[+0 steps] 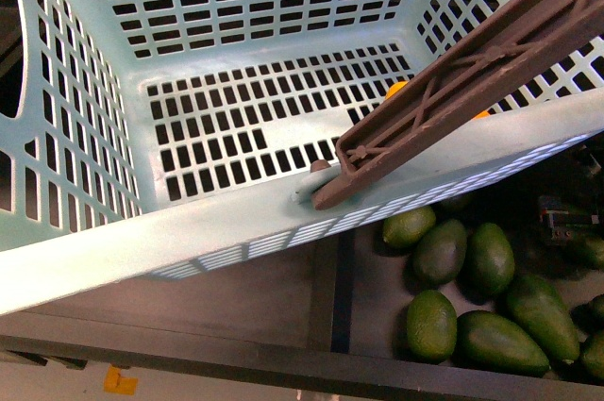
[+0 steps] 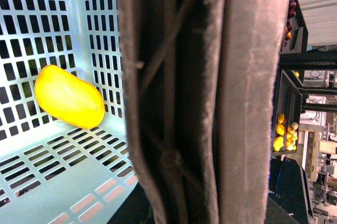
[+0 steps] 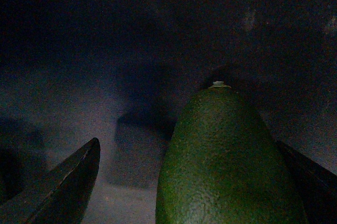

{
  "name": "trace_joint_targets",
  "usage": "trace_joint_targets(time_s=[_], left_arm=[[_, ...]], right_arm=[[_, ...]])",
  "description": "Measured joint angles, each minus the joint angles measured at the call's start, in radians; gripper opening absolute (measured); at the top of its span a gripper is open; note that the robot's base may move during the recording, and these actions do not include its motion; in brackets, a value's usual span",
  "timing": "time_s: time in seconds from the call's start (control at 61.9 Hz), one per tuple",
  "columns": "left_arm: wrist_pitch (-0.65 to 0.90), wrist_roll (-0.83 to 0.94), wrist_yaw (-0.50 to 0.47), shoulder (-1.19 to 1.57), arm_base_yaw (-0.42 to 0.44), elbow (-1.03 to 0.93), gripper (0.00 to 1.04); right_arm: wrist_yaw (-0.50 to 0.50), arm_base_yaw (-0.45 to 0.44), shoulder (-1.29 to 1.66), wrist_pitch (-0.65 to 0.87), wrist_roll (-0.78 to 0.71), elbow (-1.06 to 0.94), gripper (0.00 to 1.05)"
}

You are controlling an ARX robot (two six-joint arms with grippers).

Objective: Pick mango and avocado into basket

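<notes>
My right tool (image 3: 187,145) stands apart around the avocado (image 3: 226,161), with one finger (image 3: 68,182) clear of the skin. The fruit's long axis runs away from the wrist, stem end farthest. The mango (image 2: 68,96) lies lengthways on the basket (image 2: 63,176) floor, against a wall. I can see only part of my left tool.

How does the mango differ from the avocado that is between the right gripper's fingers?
Colour: the mango is bright yellow, the avocado dark green. Skin: the mango's looks smooth, the avocado's finely pebbled. Place: the mango lies on the basket floor; the avocado sits on a dark surface between the fingers of the right gripper. Both are oblong fruits.
</notes>
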Motion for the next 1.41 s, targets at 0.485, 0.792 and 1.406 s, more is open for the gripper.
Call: trace_joint_targets(time_s=[0.485, 0.792, 1.406], left_arm=[[0.000, 0.000, 0.000, 0.000, 0.000, 0.000, 0.15], [0.000, 0.000, 0.000, 0.000, 0.000, 0.000, 0.15], [0.000, 0.000, 0.000, 0.000, 0.000, 0.000, 0.15]], right_arm=[[0.004, 0.000, 0.000, -0.008, 0.002, -0.011, 0.65], [-0.007, -0.010, -0.017, 0.016, 0.021, -0.055, 0.51], [-0.166, -0.172, -0.585, 0.175, 0.101, -0.428, 0.51]])
